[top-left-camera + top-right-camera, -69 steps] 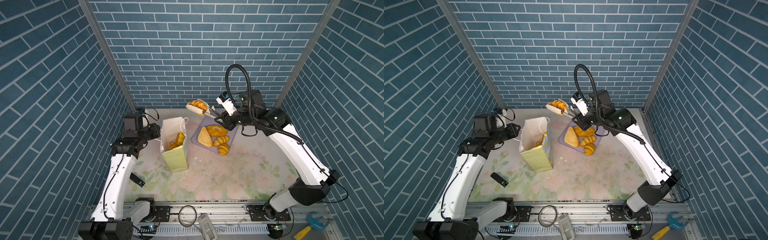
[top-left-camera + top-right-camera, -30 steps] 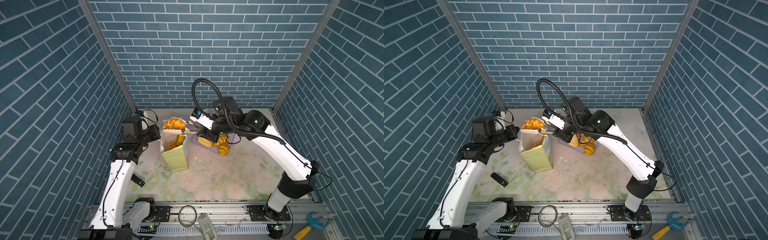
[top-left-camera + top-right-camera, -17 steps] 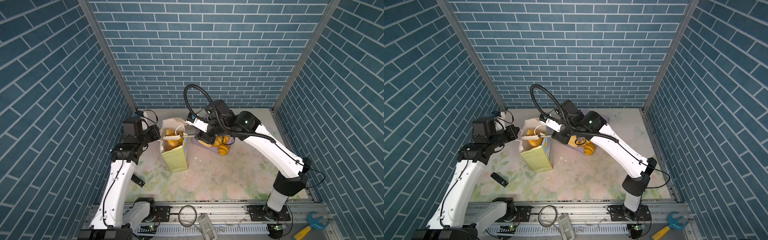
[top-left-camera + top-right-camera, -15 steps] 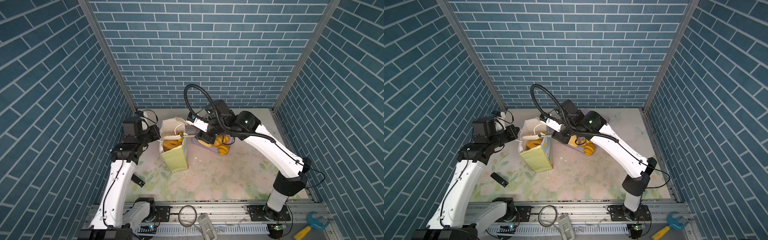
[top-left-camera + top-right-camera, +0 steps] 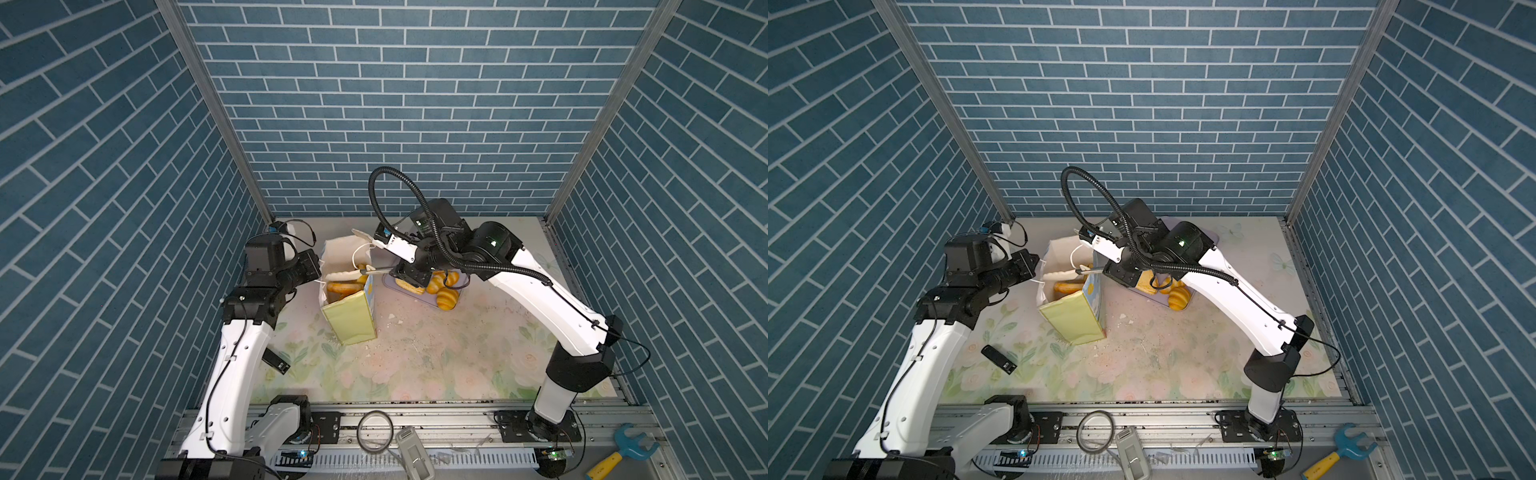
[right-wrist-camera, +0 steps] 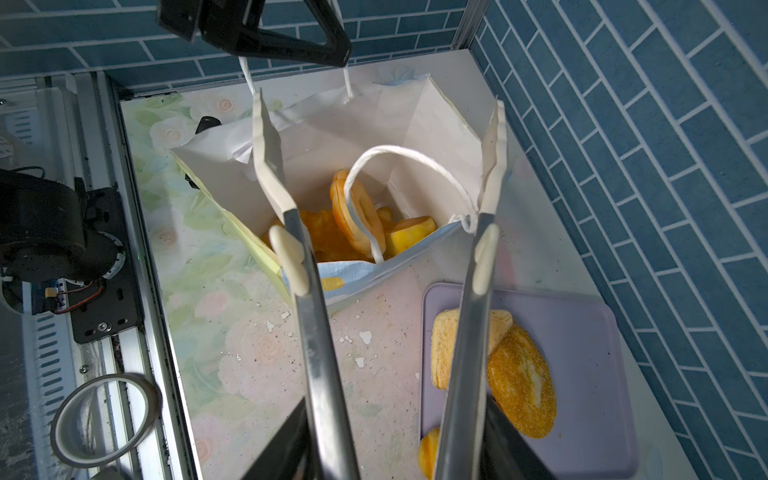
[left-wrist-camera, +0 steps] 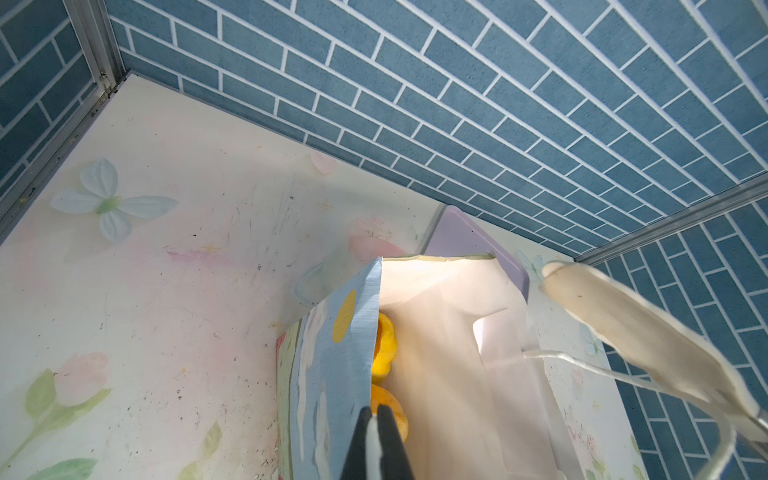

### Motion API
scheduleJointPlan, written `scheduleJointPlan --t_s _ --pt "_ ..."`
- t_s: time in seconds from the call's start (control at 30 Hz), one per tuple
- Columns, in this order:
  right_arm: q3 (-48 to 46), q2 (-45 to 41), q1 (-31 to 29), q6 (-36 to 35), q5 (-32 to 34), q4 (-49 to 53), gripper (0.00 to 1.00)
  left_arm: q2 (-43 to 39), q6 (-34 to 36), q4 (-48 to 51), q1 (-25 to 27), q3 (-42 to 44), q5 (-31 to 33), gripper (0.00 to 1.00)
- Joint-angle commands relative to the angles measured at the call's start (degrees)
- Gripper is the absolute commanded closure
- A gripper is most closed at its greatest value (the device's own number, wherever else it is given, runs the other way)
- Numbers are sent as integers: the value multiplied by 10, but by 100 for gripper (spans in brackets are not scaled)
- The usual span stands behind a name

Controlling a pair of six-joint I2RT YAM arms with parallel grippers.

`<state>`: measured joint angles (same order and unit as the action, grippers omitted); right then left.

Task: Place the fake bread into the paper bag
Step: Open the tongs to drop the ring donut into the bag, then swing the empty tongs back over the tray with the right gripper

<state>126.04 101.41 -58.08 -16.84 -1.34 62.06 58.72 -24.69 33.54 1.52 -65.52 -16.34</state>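
Right gripper [image 6: 399, 446] grips my tongs [image 6: 313, 332] by their steel arms. Those arms stand spread wide, cream tips empty, over the open mouth of the bag [image 6: 332, 137]. Down inside lies bread [image 6: 320, 232]: a ring bun on edge, a wedge and some ridged pieces, all against the white lining. My left gripper [image 7: 376, 415] is pinched shut at the bag's top edge, where the far white cord runs up to it, and I take it to be keeping the mouth open. Just beside the bag, the lavender tray [image 6: 582, 332] carries more bread: a seeded loaf and a pale slice touching each other, and another piece only partly in view. I judge one drop as finished and the job roughly half done. My next move calls for drawing the tongs back clear of the near cord handle [image 6: 432, 164], which loops up between the tips and could snag. Then I swing to the tray, straddle one piece and squeeze. As for writing, I can read none: the bag shows only yellow spots and blue panels, and the tray and tongs are blank.
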Motion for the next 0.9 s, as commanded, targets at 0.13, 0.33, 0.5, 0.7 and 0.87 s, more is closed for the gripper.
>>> scheduleJointPlan --t_s 0.13,0.33,0.5,0.7,0.87 --pt "4 -45 -1 -14 27 -64 43 -7 7 1 2 3 -4 97" --pt "-11 -74 18 -5 63 -74 44 -13 2 -7 2 9 -5 97" --pt "-58 -120 44 28 56 -117 45 -18 -3 -11 2 18 -4 97" --pt "-81 -133 110 111 64 -133 45 -17 -9 -17 2 22 -7 97" --pt "-125 -143 186 166 61 -138 45 -10 -10 -18 2 18 -14 97"
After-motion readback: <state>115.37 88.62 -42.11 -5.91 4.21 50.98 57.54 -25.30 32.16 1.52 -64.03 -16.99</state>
